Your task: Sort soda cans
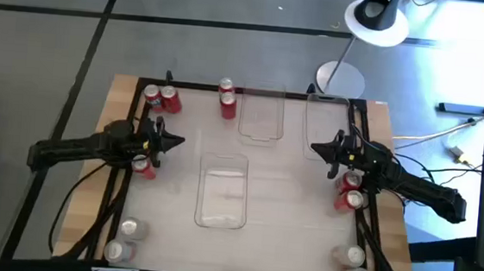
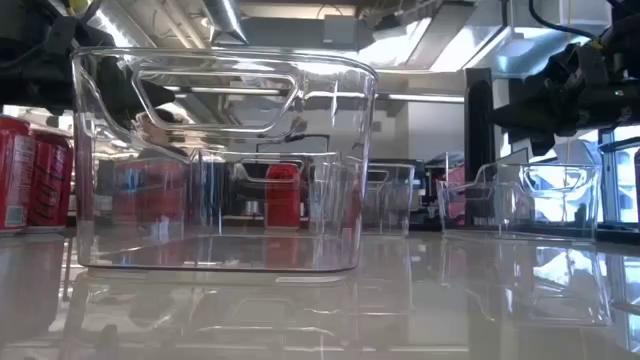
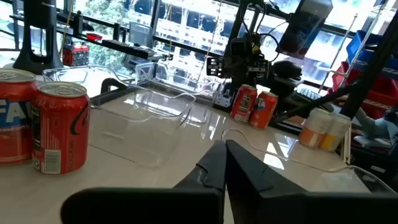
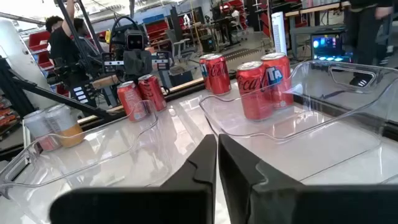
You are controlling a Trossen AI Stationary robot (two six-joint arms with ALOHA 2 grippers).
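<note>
Pale table (image 1: 297, 200), three clear bins (image 1: 222, 190), soda cans (image 1: 162, 98) outside, both pincers closed, empty.

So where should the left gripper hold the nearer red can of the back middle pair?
Probably mid-body on the red can, coming from the left gripper side: it stands upright, a second can close behind, a clear bin beside it.

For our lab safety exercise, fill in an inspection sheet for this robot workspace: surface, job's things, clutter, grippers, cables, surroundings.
Surface: glossy pale table, wooden edges.
Job's things: red cylindrical soda cans at the far left; more red ones beside each arm; pale silver cans at both near corners; three clear rectangular plastic bins, none holding a can.
Clutter: nothing seen.
Grippers: left gripper and right gripper, fingers shut, empty.
Cables: black cables along the table's sides.
Surroundings: white lamp; grey floor.
</note>
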